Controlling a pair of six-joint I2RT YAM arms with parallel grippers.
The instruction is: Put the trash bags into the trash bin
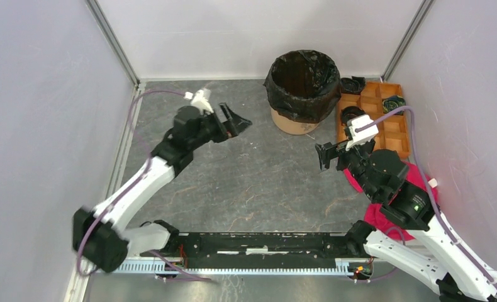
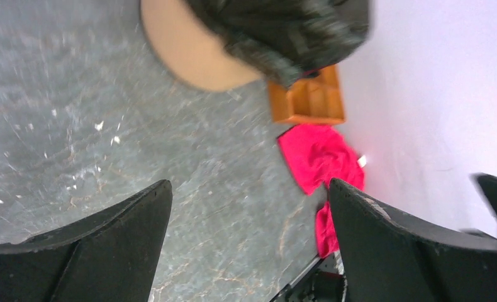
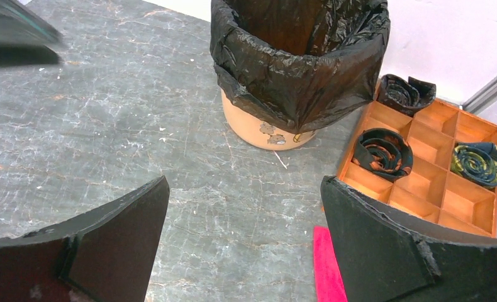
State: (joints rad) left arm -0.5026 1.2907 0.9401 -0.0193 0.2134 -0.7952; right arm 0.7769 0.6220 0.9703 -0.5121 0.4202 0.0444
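My left tool (image 1: 235,119) is released, jaws spread wide with nothing between them. It hangs above the bare tabletop (image 1: 265,176). Its arm reaches forward from the near left corner, elbow bent, and the tool is turned toward the right. My right tool (image 1: 326,154) is released too, just as wide and empty. Its arm is folded up from the near right corner, and the tool is turned left toward the middle.

In the right wrist view, the trash bin (image 3: 258,126) stands upright ahead of the tool (image 3: 245,182) and a little to its right, well apart from the fingertips. The trash bag (image 3: 296,82) lines the bin with its mouth open upward, so its long axis is vertical, like the bin's. Its edge is folded out and down over the rim and hides the upper wall. Only the orange base shows below it.

In the blurred left wrist view, the bin (image 2: 189,50) lies ahead of the tool (image 2: 249,189), well apart.

Just right of the bin sits the compartment tray (image 3: 435,119), with coiled dark rolls (image 3: 382,151) in some cells. A pink-red cloth (image 1: 375,217) lies beneath the right arm.
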